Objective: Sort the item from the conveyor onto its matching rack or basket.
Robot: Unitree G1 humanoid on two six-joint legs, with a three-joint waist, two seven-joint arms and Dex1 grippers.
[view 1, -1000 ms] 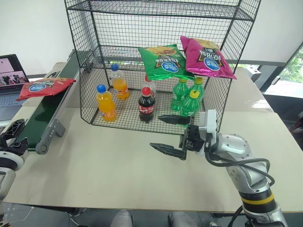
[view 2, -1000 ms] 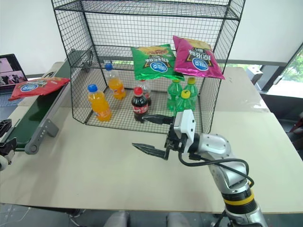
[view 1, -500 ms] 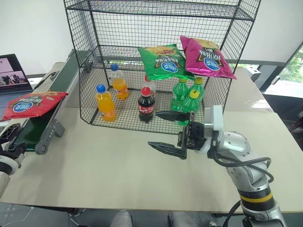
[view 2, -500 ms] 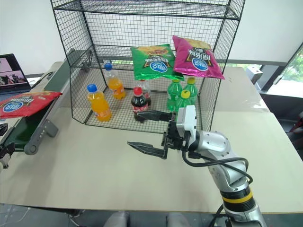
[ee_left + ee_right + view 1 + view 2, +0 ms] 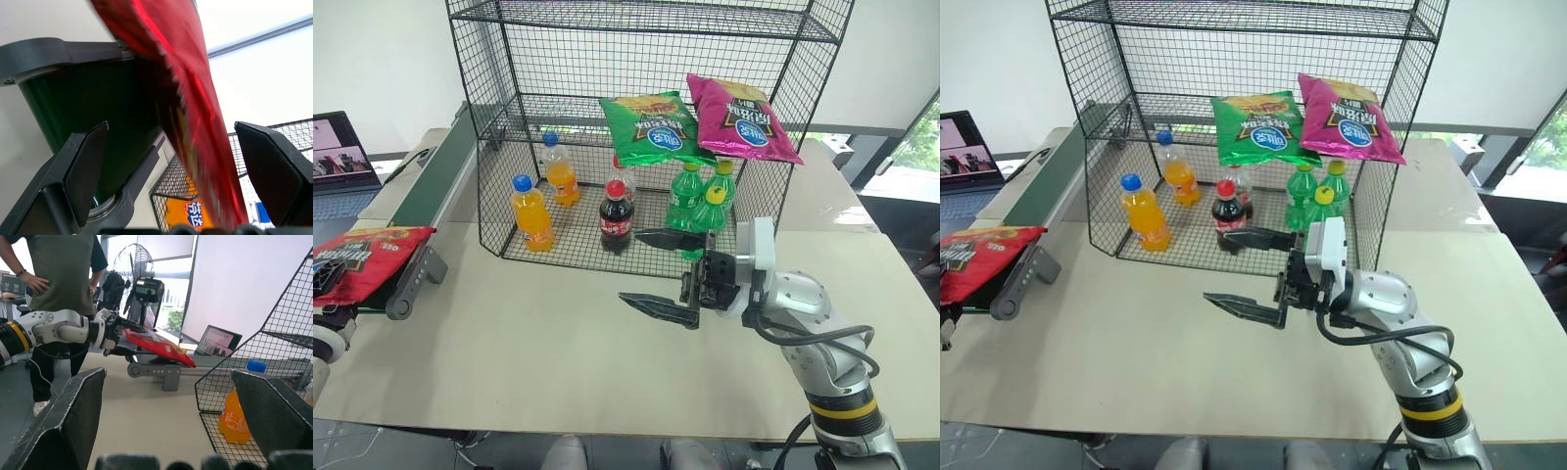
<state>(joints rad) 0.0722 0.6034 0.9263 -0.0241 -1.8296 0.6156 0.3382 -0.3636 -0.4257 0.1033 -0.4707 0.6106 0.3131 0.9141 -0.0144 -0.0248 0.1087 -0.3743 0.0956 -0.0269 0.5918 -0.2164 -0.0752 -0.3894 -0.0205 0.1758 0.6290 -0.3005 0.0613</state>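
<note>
Since a second ago, the red chip bag (image 5: pixel 360 259) has travelled down the conveyor (image 5: pixel 431 191) and now hangs over its near end roller, tipping off the belt toward us. Our left gripper (image 5: pixel 171 171) sits just in front of that end with its fingers spread wide, and in the left wrist view the bag slants down between the two fingers; we cannot tell whether either finger touches it. From the right wrist view, the bag lies between the left gripper's fingers at the end of the belt.

Our right gripper (image 5: pixel 658 272) hangs above the table (image 5: pixel 558 343) in front of the wire rack (image 5: pixel 646 117), pointing left, its fingers also wide apart and holding nothing.

On the rack's middle shelf lie a green bag (image 5: pixel 652 127) and a magenta bag (image 5: pixel 738 117) side by side. Below them stand two orange bottles (image 5: pixel 531 212), a cola bottle (image 5: pixel 616 215) and green bottles (image 5: pixel 689 198). A person (image 5: pixel 61 279) stands behind the left arm.
</note>
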